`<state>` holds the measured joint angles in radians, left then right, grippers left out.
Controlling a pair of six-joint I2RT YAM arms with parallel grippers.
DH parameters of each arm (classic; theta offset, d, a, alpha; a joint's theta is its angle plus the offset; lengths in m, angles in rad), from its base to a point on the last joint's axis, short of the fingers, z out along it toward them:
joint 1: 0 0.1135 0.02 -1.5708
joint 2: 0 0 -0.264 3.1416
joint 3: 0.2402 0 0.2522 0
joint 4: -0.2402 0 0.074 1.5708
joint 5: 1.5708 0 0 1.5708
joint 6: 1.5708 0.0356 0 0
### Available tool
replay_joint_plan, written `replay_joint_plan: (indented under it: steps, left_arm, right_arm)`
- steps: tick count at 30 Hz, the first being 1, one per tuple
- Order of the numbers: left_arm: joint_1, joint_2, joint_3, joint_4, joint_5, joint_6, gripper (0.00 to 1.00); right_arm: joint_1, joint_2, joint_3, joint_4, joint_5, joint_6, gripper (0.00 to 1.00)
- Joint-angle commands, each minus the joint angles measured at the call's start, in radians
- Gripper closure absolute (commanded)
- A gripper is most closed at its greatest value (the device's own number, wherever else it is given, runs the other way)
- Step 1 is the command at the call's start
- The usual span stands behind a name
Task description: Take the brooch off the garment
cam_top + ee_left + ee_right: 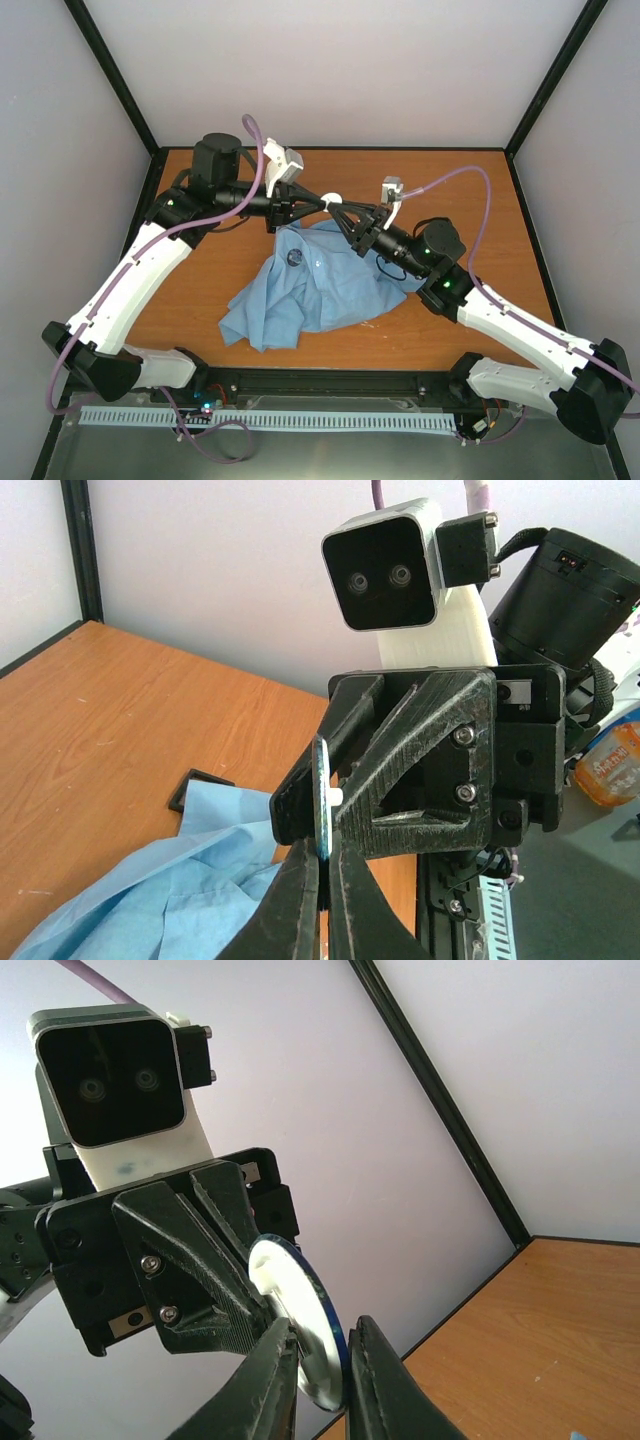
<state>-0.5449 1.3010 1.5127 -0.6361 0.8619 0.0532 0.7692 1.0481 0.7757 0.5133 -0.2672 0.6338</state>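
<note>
Scene: two robot arms are meeting nose to nose over a wooden counter, sharing one small disc between them.

Brooch: the brooch, pale on one face and blue at the rim, is hanging in the air between the arms. It is off the garment and above the bare boards just beyond it.

Left jaws: they are clamping the disc's rim, closed down on it edge-on.

Right jaws: they are around the same disc at another part of its rim, part open and not yet gripping the thin edge.

Brooch against the jaws: it is sitting inside both pairs of fingertips at once, its flat faces turned to the sides. A short pale stub is showing on one face in the left wrist view.

Garment: the light blue shirt is lying crumpled on the counter just below and nearer than the meeting point.

Dark round spot: a dark round spot is showing on the shirt near the collar. I cannot tell whether it is a second badge or a print.

Handling, as judged: the brooch is looking light, thin and rigid, with a smooth rim likely to swivel or slip. The rim, held squarely, seems the safest hold — and the stub is best kept clear of the pads. The shirt's soft fabric will be giving no resistance.
</note>
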Motion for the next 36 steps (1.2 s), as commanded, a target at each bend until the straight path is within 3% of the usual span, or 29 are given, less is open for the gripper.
replay_joint_plan:
  steps: [1, 12, 29, 36]
  left_arm:
    - [-0.026, -0.02, 0.044, -0.045, 0.11, 0.053, 0.99]
    - [-0.067, -0.035, 0.032, -0.079, 0.023, 0.151, 0.99]
    - [-0.067, -0.037, 0.003, -0.061, -0.007, 0.125, 0.99]
    - [-0.067, -0.029, 0.008, -0.055, -0.026, 0.101, 0.99]
  right_arm:
    - [-0.025, 0.023, 0.034, -0.072, 0.165, 0.026, 0.88]
    - [-0.024, 0.019, 0.04, -0.093, 0.243, 0.059, 0.88]
    - [-0.025, -0.076, -0.06, 0.007, 0.316, 0.07, 0.87]
    - [-0.025, -0.101, -0.083, 0.06, 0.269, 0.061, 0.76]
